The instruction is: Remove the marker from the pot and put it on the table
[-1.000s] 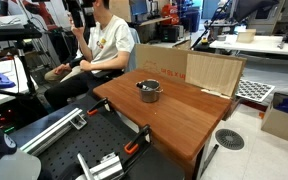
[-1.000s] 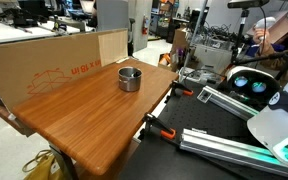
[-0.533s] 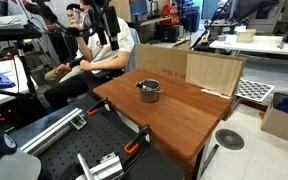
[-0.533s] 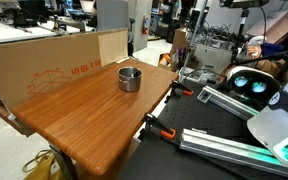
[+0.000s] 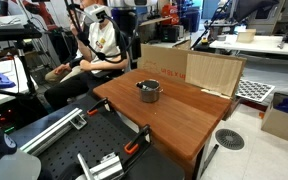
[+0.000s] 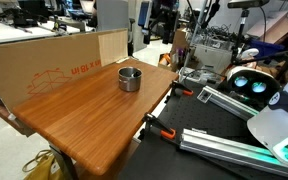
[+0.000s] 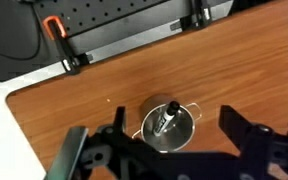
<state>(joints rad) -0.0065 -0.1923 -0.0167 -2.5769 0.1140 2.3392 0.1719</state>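
Note:
The small silver-grey pot (image 7: 181,136) stands on the reddish-brown wooden table (image 7: 84,110), and shows in both exterior views (image 5: 149,91) (image 6: 130,79). The black marker (image 7: 166,118) lies tilted inside it, one end leaning on the rim. My gripper (image 7: 173,111) is open and empty, high above the pot, with a dark finger on each side of it in the wrist view. In an exterior view the gripper (image 5: 133,52) hangs above the table's far edge, behind the pot.
A pale cardboard sheet stands along the table's edge (image 5: 214,72) (image 6: 44,65). A person (image 5: 104,40) sits behind the table. Orange clamps (image 7: 52,25) grip the table edge next to a black perforated board (image 7: 134,20). Metal rails lie beside the table (image 5: 54,128).
The arm has swung in from the upper left of the exterior view and now hangs over the table's far edge near the pot. The pot and marker have not moved.

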